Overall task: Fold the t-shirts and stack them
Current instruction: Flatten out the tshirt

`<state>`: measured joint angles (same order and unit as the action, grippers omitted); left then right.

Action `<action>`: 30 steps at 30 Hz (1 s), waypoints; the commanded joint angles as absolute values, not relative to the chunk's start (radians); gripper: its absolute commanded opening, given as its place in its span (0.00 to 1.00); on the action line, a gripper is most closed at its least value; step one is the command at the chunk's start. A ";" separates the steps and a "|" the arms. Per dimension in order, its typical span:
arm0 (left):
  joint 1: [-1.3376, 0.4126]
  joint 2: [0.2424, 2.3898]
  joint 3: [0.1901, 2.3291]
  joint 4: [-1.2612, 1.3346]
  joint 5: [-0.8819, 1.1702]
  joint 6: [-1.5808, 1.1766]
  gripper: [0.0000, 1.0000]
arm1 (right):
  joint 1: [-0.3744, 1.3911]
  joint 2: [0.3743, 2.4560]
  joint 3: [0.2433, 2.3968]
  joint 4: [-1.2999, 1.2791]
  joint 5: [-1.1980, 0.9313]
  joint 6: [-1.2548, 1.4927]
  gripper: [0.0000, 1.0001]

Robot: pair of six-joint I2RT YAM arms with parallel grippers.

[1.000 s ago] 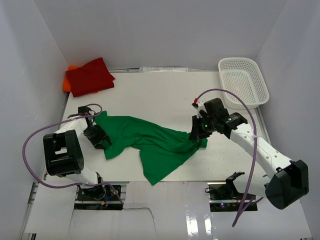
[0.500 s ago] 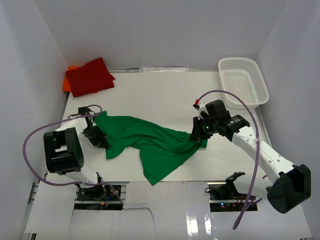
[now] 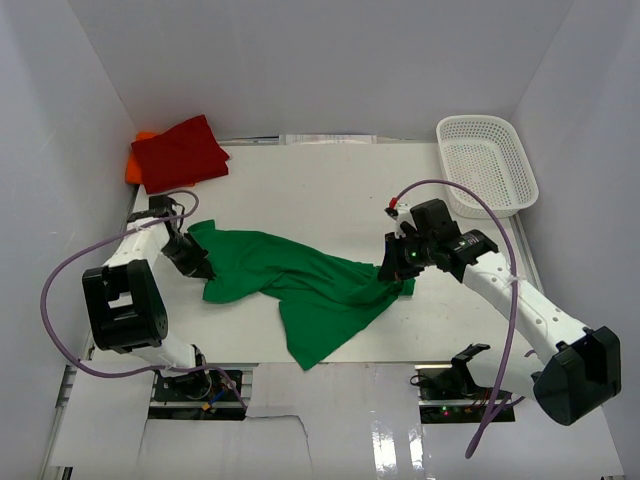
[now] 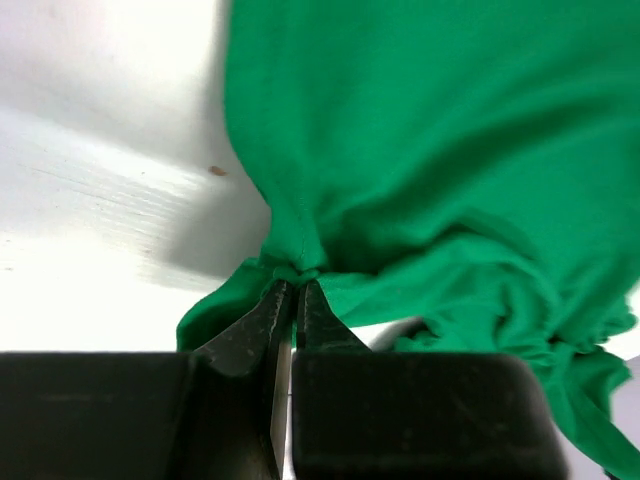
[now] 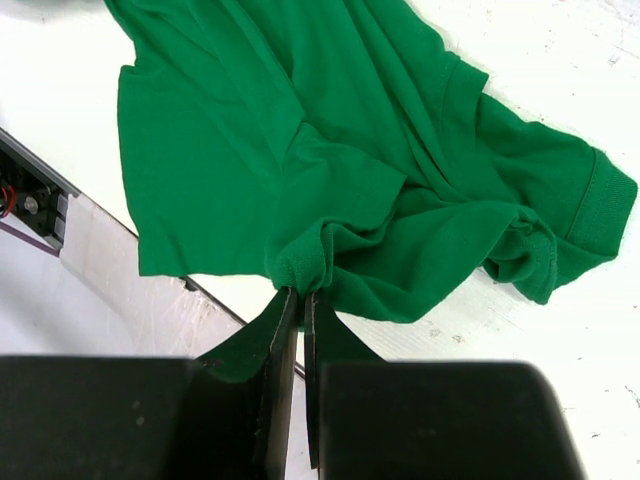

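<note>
Here both ends of the green t-shirt (image 3: 310, 295) are pinched. The left gripper (image 4: 290, 292) is closed tight on a small bunch of fabric at the shirt's left edge, and the right gripper (image 5: 297, 296) is clamped on a similar gathered fold near the right sleeve. The shirt lies crumpled and twisted across the middle of the tabletop (image 3: 330, 190), its near flap reaching the front edge.

The main risk, as I judge it, is slippage. Each gripper holds only a thin pinch, so drawing the arms apart to spread the cloth could tug it free. An uneven pull could tighten the twist rather than flatten it, or drag the flap over the edge.

The red t-shirt (image 3: 180, 152) lies folded in the far left corner, well apart, with a sliver of the orange t-shirt (image 3: 134, 170) showing at its left side.
</note>
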<state>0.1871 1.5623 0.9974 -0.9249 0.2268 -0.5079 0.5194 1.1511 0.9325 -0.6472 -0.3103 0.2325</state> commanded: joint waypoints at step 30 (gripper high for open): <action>0.187 1.476 2.237 -0.933 0.124 -0.644 0.00 | 0.422 1.384 2.089 -0.681 -0.066 0.167 0.08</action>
<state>0.1867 1.5517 2.1754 -1.0153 0.1730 -0.5941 0.4248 1.4410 1.9705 -0.7097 -0.0666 0.1925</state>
